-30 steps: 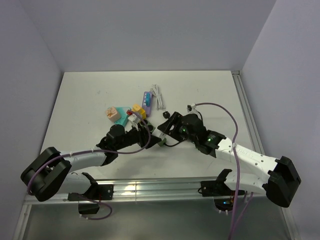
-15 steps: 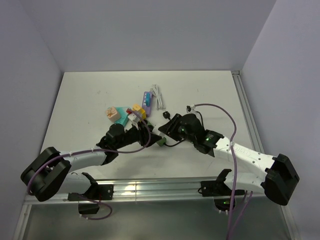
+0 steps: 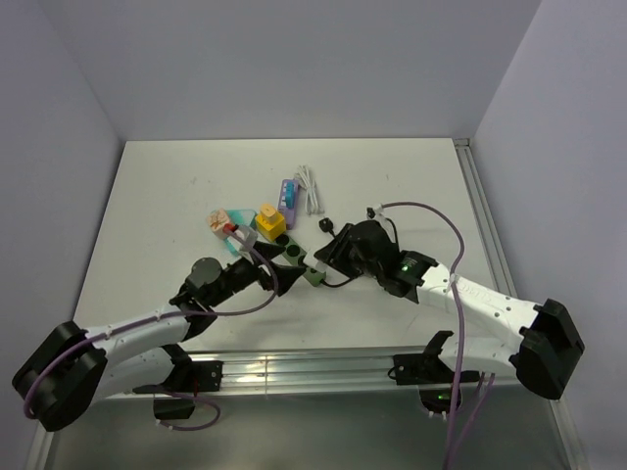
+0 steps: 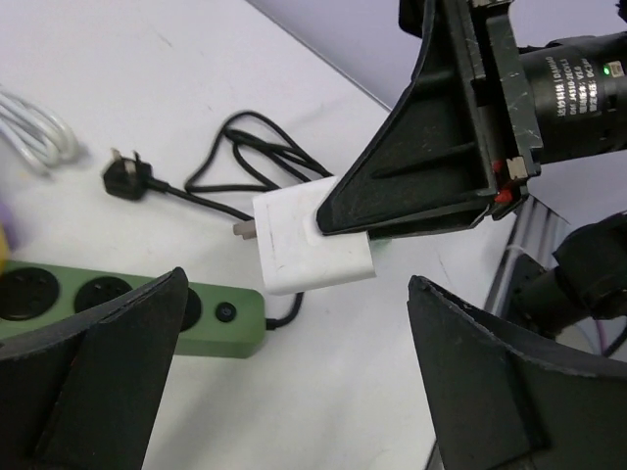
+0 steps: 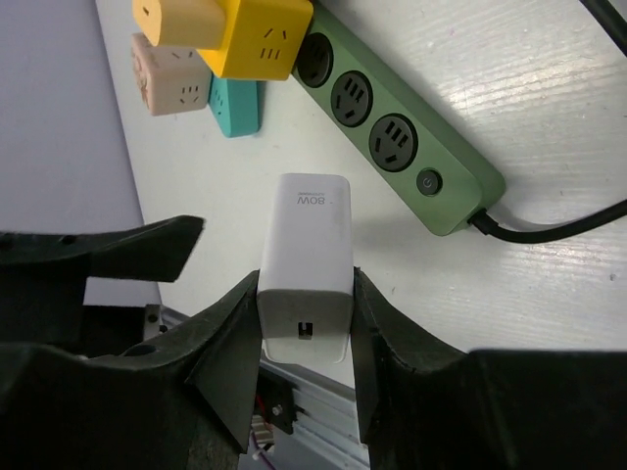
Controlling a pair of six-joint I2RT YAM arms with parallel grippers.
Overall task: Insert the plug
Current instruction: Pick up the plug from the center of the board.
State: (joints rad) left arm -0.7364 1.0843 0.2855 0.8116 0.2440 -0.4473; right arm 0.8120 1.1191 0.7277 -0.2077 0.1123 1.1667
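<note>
My right gripper (image 5: 306,284) is shut on a white 80W charger plug (image 5: 306,250) and holds it tilted well above the table, close to the switch end of the green power strip (image 5: 392,137). In the left wrist view the charger (image 4: 313,240) hangs beside the strip (image 4: 118,308), its prongs pointing left. The strip's three sockets are empty. My left gripper (image 4: 296,294) is open and empty, a little back from the strip's near side. In the top view the left gripper (image 3: 257,262) and right gripper (image 3: 326,257) flank the strip (image 3: 299,259).
A yellow cube adapter (image 3: 271,221), pink and teal adapters (image 3: 225,223), a purple strip (image 3: 289,193) and a coiled white cable (image 3: 312,186) lie behind the green strip. The strip's black cable and plug (image 4: 127,176) trail toward the right arm.
My left arm has pulled back slightly to the left and up. My right gripper has stayed in place and closed on the charger.
</note>
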